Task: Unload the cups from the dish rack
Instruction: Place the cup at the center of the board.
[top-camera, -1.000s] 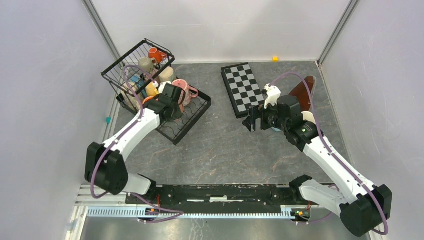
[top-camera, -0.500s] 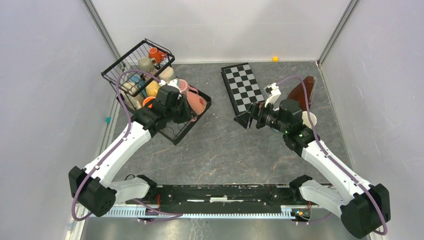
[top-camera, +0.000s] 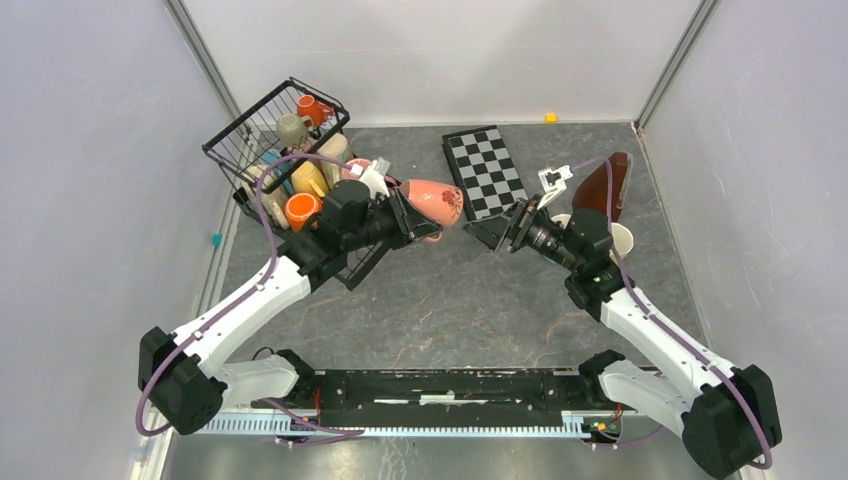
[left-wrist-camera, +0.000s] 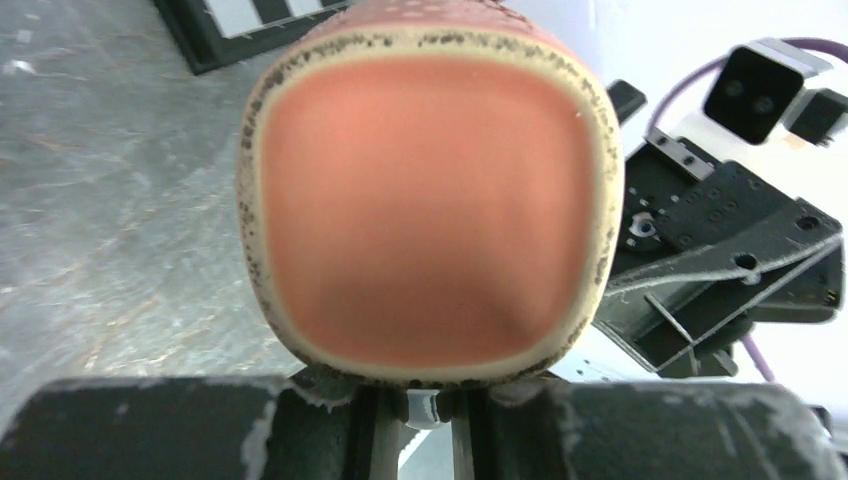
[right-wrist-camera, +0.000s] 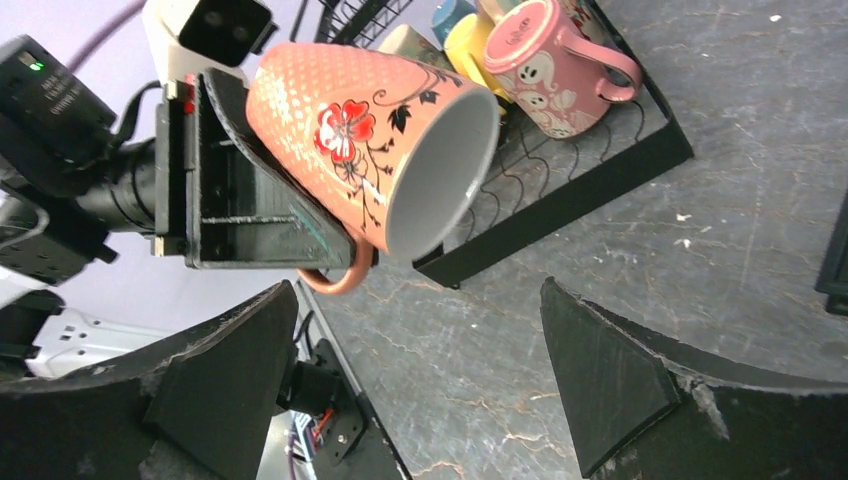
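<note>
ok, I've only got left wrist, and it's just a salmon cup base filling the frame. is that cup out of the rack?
Observer: Yes. The salmon-pink flowered ceramic mug is lifted and lies sideways in the air by the corner of the black wire dish rack.
Operator: which way's the mouth?
Observer: Towards the right gripper, which is open and not touching it.
Operator: how's left holding it?
Observer: The left gripper is shut at the handle side. The handle loop pokes out below it.
</note>
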